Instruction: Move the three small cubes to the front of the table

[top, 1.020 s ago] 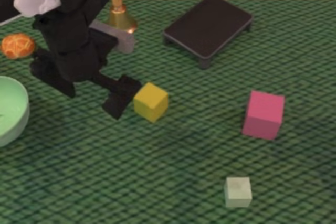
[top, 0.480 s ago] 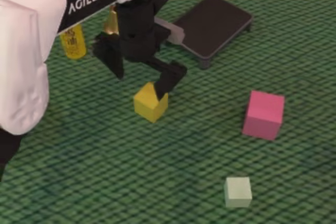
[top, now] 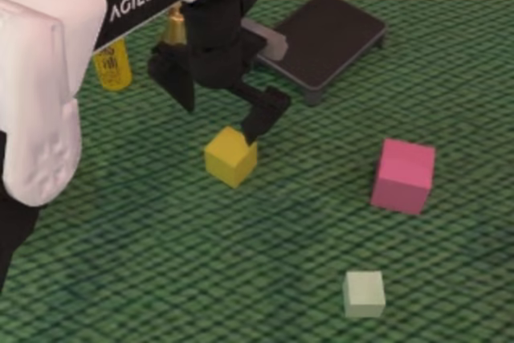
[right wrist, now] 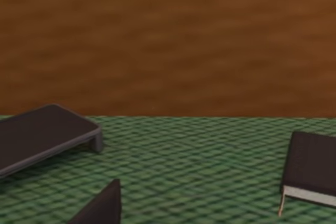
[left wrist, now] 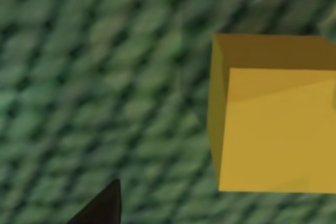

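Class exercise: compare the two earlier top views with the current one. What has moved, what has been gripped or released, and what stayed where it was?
The left gripper swung from the table's left side to above the yellow cube, then shifted slightly right and back. Its fingers are open and hold nothing. The yellow cube, pink cube, grey-green cube and dark tray have not shifted.

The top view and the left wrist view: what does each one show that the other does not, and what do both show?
Only the top view shows the pink cube, the grey-green cube, the dark tray, a yellow bottle and the left gripper spread open just behind the yellow cube. Only the left wrist view shows that cube close up, filling much of the picture, beside one dark fingertip. Both share the yellow cube and the green cloth of the table.
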Available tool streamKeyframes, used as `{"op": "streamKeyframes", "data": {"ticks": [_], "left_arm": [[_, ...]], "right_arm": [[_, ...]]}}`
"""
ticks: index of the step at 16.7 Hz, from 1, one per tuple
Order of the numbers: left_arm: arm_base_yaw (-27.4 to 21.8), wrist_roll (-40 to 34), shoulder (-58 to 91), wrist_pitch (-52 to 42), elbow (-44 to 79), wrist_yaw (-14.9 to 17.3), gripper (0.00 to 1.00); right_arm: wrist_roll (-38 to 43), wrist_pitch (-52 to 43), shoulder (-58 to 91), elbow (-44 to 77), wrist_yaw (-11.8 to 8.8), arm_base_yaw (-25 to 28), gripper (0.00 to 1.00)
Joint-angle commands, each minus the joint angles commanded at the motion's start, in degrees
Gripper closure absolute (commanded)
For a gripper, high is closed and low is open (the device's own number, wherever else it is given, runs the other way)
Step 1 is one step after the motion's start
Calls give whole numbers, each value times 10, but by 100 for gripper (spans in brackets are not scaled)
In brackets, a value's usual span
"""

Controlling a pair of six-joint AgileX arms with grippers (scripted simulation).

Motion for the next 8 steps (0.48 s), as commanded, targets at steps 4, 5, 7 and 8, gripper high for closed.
{"op": "streamKeyframes", "data": {"ticks": [4, 5, 7, 8], "left_arm": [[-1, 1, 17, 66, -49, 0, 0], [-1, 1, 23, 94, -67, 0, 0], [-2, 1, 36, 142, -100, 0, 0], [-2, 1, 41, 157, -112, 0, 0]], "right_arm": [[0, 0, 0, 0, 0, 0, 0], [0, 0, 0, 0, 0, 0, 0], [0, 0, 0, 0, 0, 0, 0], [0, 0, 0, 0, 0, 0, 0]]}}
